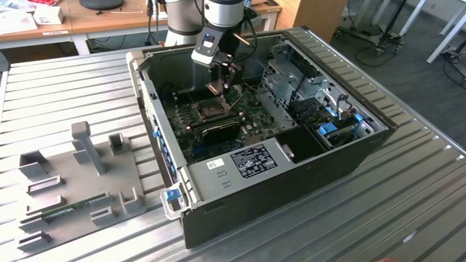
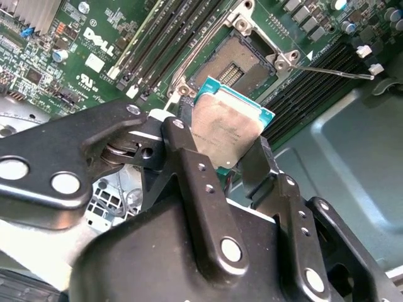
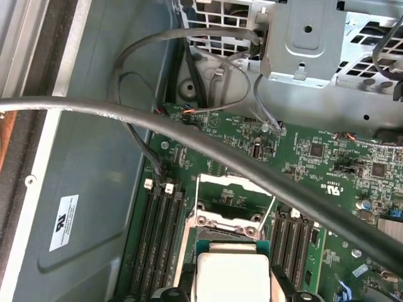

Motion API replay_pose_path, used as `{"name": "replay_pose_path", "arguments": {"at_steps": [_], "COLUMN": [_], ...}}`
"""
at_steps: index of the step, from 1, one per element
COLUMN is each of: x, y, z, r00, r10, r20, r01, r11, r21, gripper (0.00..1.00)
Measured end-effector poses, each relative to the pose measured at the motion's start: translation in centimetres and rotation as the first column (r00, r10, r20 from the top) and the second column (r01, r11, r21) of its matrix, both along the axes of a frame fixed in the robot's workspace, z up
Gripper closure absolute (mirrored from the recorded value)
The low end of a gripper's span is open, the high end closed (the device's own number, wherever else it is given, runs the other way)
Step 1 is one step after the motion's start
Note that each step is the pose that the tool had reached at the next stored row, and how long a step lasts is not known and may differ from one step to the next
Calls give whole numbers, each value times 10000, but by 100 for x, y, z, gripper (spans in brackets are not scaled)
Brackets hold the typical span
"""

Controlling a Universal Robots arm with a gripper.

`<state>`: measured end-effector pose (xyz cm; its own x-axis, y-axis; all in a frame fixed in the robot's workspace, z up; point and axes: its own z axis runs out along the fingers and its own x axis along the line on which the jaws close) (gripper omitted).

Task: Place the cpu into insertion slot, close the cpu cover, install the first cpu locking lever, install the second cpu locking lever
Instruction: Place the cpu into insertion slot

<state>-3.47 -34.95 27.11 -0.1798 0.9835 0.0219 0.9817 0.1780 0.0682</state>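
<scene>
The black metal hand (image 2: 225,141) is closed on the small flat square cpu (image 2: 230,119), gripping its dull grey top by two opposite edges. The chip hangs tilted just above the uncovered square dark insertion slot (image 2: 242,63) of the green motherboard (image 2: 94,38), inside the open black computer case (image 1: 306,164) on the ribbed metal surface (image 1: 73,93).

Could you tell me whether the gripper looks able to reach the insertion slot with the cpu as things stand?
Probably yes: the gripper, shut on the cpu, hangs close to the insertion slot, whose dark bed lies uncovered in the second wrist view, with nothing between them.
</scene>
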Motion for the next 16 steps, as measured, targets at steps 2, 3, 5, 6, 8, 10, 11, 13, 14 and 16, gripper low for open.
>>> {"name": "replay_pose_path", "arguments": {"at_steps": [2, 3, 5, 6, 8, 10, 11, 13, 14, 16], "x": [0, -1, 0, 0, 0, 0, 0, 0, 0, 0], "y": [0, 0, 0, 0, 0, 0, 0, 0, 0, 0], "z": [-2, -2, -3, -3, -3, -4, -5, -7, -8, -11], "r00": [10000, 10000, 10000, 10000, 10000, 10000, 9999, 9988, 9978, 9948], "r10": [-1, -1, -1, 0, 0, -46, -146, -481, -661, -1019], "r20": [-25, -25, -25, -25, -25, -25, -24, -24, -24, -24], "r01": [1, 1, 1, 0, 0, 46, 146, 481, 661, 1019], "r11": [10000, 10000, 10000, 10000, 10000, 10000, 9999, 9988, 9978, 9948], "r21": [-2, -2, -2, -1, -1, 0, 1, 1, 0, 1], "gripper": [46, 46, 46, 46, 46, 46, 46, 46, 46, 46]}}
